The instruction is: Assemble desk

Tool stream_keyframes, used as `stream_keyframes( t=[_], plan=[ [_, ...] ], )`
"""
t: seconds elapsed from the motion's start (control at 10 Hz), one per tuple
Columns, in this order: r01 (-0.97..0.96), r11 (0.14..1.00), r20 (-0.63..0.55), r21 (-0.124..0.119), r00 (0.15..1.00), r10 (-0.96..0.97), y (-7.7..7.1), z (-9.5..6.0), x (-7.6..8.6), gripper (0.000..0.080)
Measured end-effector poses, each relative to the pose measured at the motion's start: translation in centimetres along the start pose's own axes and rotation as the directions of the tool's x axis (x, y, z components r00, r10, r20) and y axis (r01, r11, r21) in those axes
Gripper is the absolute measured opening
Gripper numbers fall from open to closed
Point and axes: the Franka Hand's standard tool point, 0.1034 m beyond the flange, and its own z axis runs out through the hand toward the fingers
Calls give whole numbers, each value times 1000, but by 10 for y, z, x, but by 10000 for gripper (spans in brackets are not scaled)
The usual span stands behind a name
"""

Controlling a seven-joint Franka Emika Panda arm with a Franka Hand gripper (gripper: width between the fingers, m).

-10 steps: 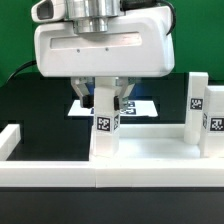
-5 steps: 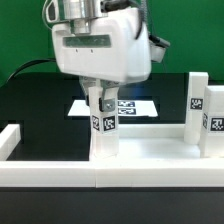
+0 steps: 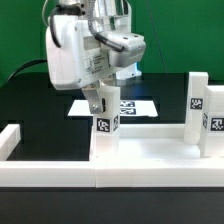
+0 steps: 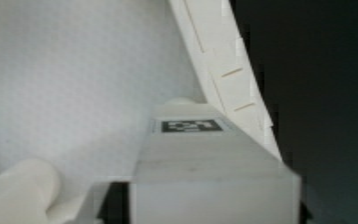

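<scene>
The desk panel (image 3: 150, 150) is a white rimmed slab lying flat in the foreground. My gripper (image 3: 103, 106) is shut on a white square leg post (image 3: 104, 125) with a tag, which stands upright on the panel's corner on the exterior view's left. The gripper body is turned sideways above it. Two more tagged leg posts (image 3: 197, 100) (image 3: 213, 125) stand upright at the panel's end on the exterior view's right. In the wrist view the held leg post (image 4: 202, 175) rises toward the camera with its tag (image 4: 194, 126) over the panel's surface (image 4: 69, 80) and rim (image 4: 220, 60).
The long low white rail (image 3: 50, 172) runs along the front, with an L-shaped end (image 3: 10, 138) at the exterior view's left. The marker board (image 3: 130, 105) lies flat on the black table behind the gripper. A green wall stands behind.
The gripper has turned about its vertical axis while staying on the leg post. Its broad white face, seen front-on a second ago, now shows side-on. The leg post stays in place.
</scene>
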Motion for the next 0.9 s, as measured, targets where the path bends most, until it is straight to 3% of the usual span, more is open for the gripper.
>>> stream_keyframes(
  t=[0.1, 0.2, 0.3, 0.4, 0.6, 0.8, 0.9],
  plan=[
    [18, 1000, -1, -1, 1000, -18, 0, 1, 0, 406],
    [121, 993, -11, -2, 993, -121, 0, 1, 0, 406],
    [337, 942, -28, -3, 941, -336, 1, 1, -4, 542],
    [517, 856, -31, 2, 856, -517, 1, 1, -11, 630],
    [672, 741, -37, -16, 740, -672, 4, 2, -17, 644],
    [755, 656, -38, -23, 655, -755, 3, 2, -13, 648],
    [819, 573, -37, -29, 572, -820, 3, 2, -12, 649]
  ],
)
